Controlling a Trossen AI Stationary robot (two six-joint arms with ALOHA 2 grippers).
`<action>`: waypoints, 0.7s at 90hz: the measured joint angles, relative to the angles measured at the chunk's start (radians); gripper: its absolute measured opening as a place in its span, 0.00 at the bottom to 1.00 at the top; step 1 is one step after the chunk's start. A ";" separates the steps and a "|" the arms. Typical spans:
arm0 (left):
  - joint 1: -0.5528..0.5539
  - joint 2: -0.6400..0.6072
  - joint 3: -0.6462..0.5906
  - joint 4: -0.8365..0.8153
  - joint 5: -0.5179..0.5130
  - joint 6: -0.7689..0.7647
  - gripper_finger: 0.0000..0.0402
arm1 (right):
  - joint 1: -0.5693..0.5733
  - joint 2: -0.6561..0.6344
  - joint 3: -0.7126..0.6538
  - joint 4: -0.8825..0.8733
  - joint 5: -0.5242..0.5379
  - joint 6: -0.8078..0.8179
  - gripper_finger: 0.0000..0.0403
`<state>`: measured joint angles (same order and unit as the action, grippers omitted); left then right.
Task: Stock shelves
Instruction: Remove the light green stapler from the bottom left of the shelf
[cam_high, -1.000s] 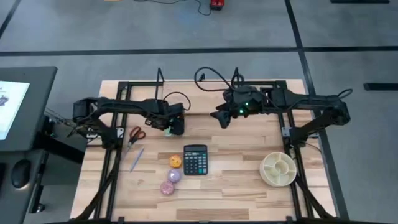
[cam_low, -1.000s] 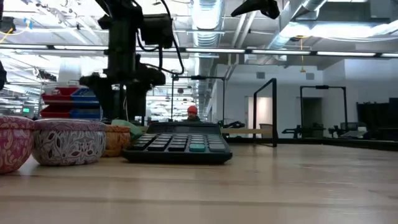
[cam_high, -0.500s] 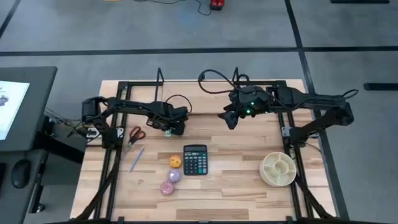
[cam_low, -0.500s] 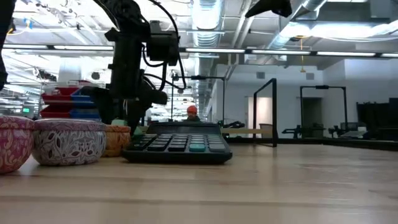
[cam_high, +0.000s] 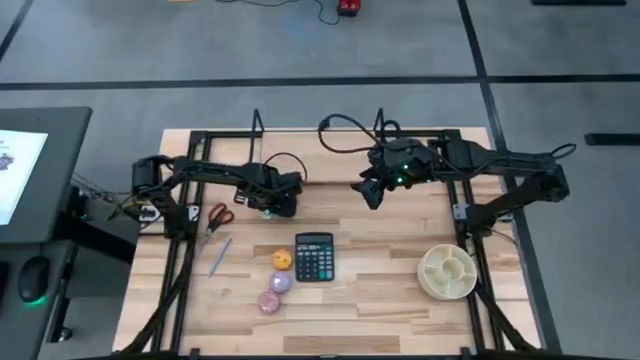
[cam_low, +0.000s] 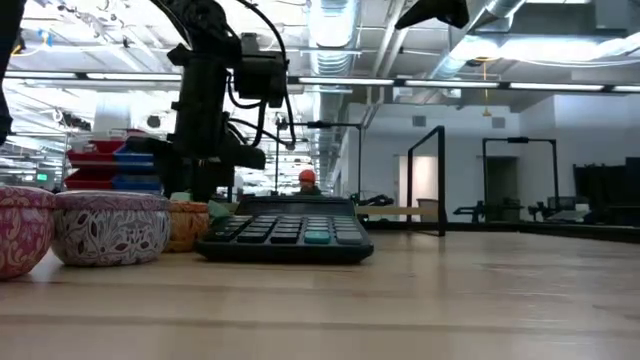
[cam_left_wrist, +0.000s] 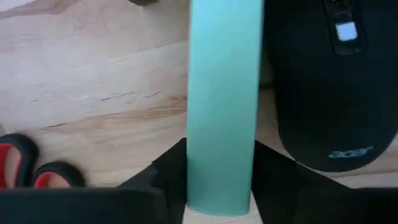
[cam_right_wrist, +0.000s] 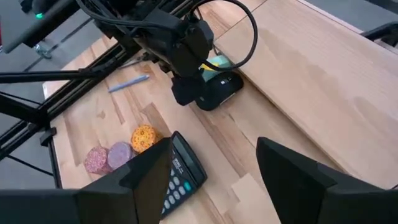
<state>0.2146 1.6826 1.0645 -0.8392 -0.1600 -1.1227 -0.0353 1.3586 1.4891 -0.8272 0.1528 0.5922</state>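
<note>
A flat green object (cam_left_wrist: 224, 106) is gripped between the fingers of the left tool (cam_high: 278, 203), left of centre in the high view, just beside a black mouse (cam_left_wrist: 329, 93). The right tool (cam_high: 370, 192) is held open above the desk (cam_high: 400, 300). The shelves (cam_high: 315, 155) are seen at the left in the low view.

tabletop (cam_high: 390, 290): pale wood, matt | mouse (cam_left_wrist: 329, 93): black plastic, smooth

Calculator (cam_high: 314, 256) lies mid-table, tins (cam_high: 274, 286) at its left (scissors (cam_high: 215, 217) farther left), divided dish (cam_high: 447, 271) right.
</note>
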 joint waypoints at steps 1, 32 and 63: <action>0.000 -0.001 0.000 -0.004 0.000 0.000 0.26 | 0.000 0.000 0.000 0.000 0.000 0.000 0.55; -0.040 -0.136 0.000 -0.126 0.047 -0.040 0.25 | 0.000 0.000 0.000 0.002 0.003 -0.021 0.55; -0.233 -0.374 0.000 -0.203 0.168 -0.224 0.25 | -0.018 0.001 0.000 0.071 0.005 -0.114 0.55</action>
<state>-0.0179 1.3086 1.0645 -1.0421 0.0075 -1.3463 -0.0530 1.3594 1.4891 -0.7560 0.1577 0.4786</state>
